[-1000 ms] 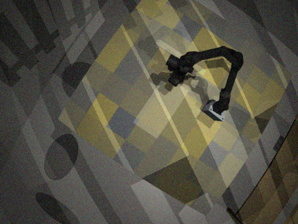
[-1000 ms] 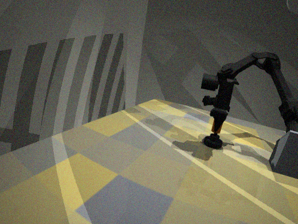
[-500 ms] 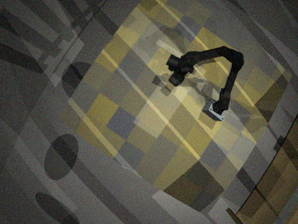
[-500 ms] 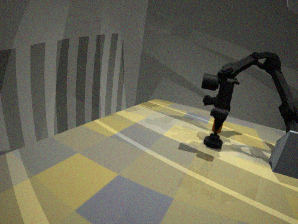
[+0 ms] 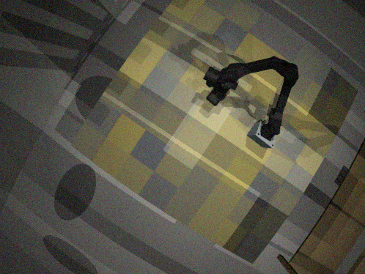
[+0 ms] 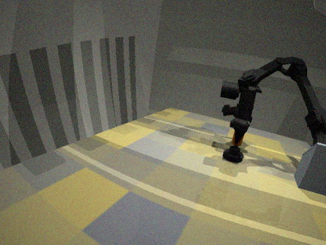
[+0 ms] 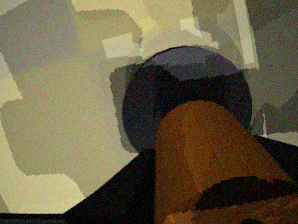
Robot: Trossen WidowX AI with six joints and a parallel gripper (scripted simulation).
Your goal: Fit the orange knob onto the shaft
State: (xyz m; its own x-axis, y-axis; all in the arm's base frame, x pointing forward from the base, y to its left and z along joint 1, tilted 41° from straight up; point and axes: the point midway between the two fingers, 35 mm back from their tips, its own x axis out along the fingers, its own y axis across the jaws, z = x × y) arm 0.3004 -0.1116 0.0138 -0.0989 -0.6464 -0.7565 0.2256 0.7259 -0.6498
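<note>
The orange knob (image 6: 241, 141) (image 7: 192, 145) is upright between the fingers of my gripper (image 6: 237, 141) (image 7: 201, 152), which is shut on it. The dark round pedestal (image 6: 233, 156) (image 7: 212, 62) stands on the patterned table directly below the knob. In the exterior view the knob's lower end is just above the pedestal's raised middle; I cannot tell whether they touch. In the wrist view the knob covers the lower middle of the pedestal. The D-shaped shaft is not distinguishable, and its flat side is hidden. In the top view the arm hides the knob and pedestal.
The arm rises from a grey-blue base block (image 5: 255, 136) (image 6: 313, 170), to the right of the pedestal in the exterior view. The table (image 5: 194, 135) (image 6: 157, 177) carries coloured squares, light stripes and arm shadows. A brown wooden surface (image 5: 330, 238) is at the lower right in the top view.
</note>
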